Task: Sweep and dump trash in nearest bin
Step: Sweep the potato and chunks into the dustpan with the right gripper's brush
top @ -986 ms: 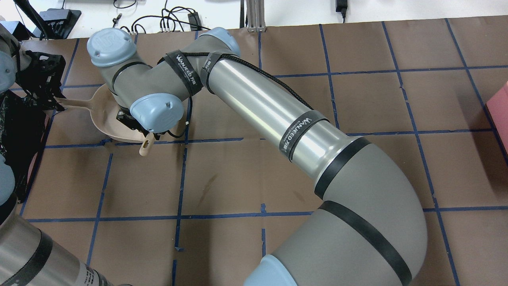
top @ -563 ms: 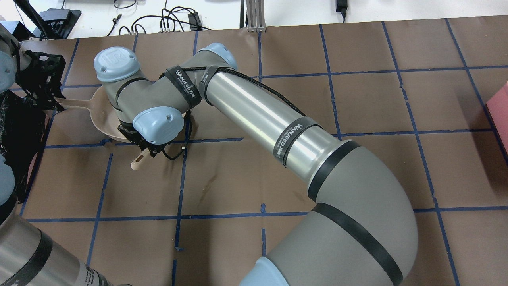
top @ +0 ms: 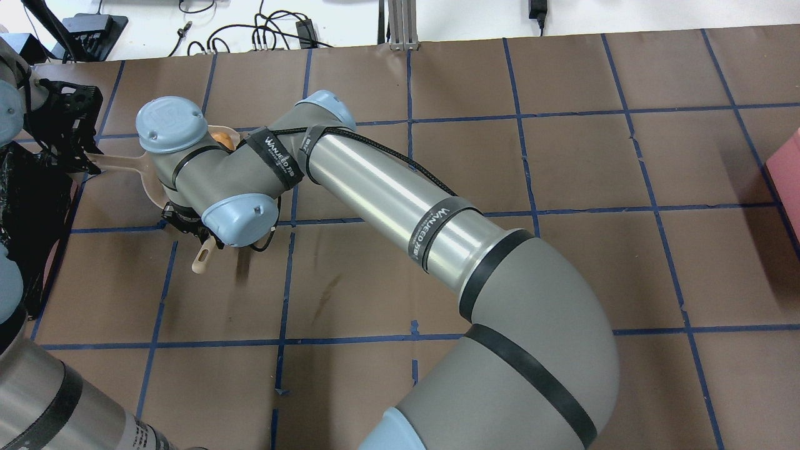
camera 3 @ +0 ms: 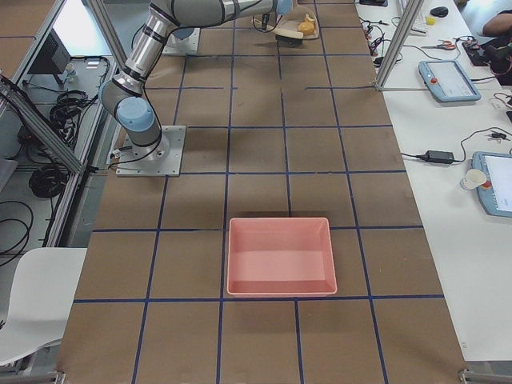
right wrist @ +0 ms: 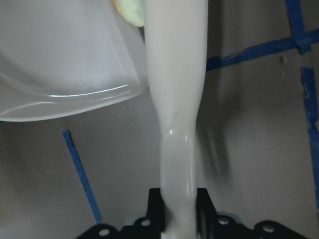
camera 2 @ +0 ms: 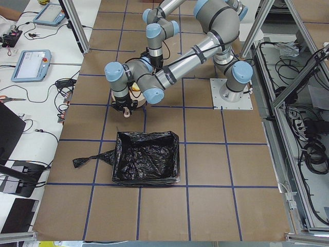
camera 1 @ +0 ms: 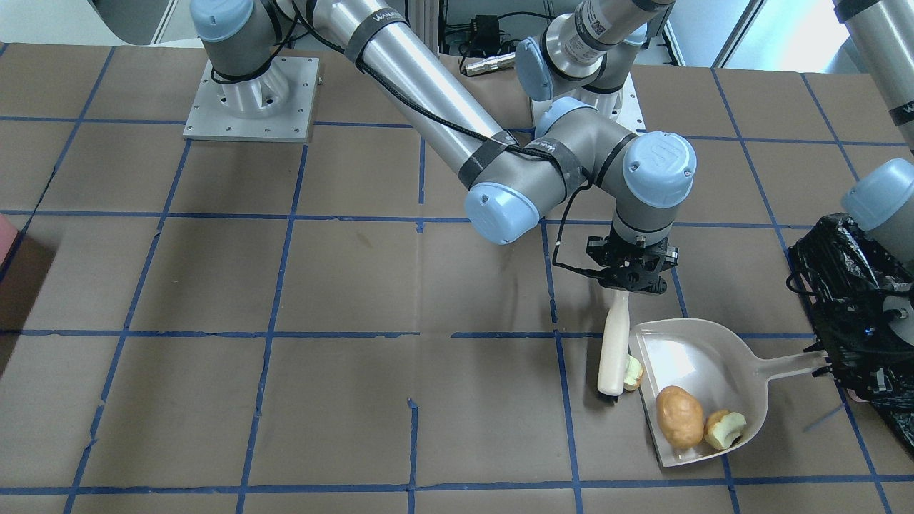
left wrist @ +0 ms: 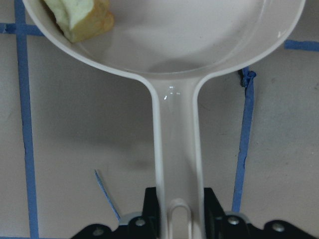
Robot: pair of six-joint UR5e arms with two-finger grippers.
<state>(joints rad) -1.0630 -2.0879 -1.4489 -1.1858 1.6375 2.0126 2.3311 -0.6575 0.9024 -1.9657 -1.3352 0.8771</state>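
The white dustpan (camera 1: 689, 360) lies on the table. In it are the tan potato-like lump (camera 1: 680, 416) and a pale yellow-green chunk (camera 1: 725, 428). A second chunk (camera 1: 633, 373) lies at the pan's open edge, touching the brush (camera 1: 613, 350). My right gripper (camera 1: 633, 280) is shut on the brush handle (right wrist: 177, 99). My left gripper (camera 1: 830, 365) is shut on the dustpan handle (left wrist: 177, 149). The bin (camera 2: 146, 157), lined with a black bag, stands right beside my left gripper (top: 70, 153). In the overhead view my right arm hides most of the pan.
A pink tray (camera 3: 280, 256) sits far off toward the right end of the table, its edge showing in the overhead view (top: 789, 162). My right arm (top: 387, 194) reaches across the table. Blue tape lines grid the brown table cover (camera 1: 285, 285).
My right wrist has swung left and toward the table's near side, dragging the brush along the pan's mouth. The brush handle end moved down-left. The left gripper and pan stayed put.
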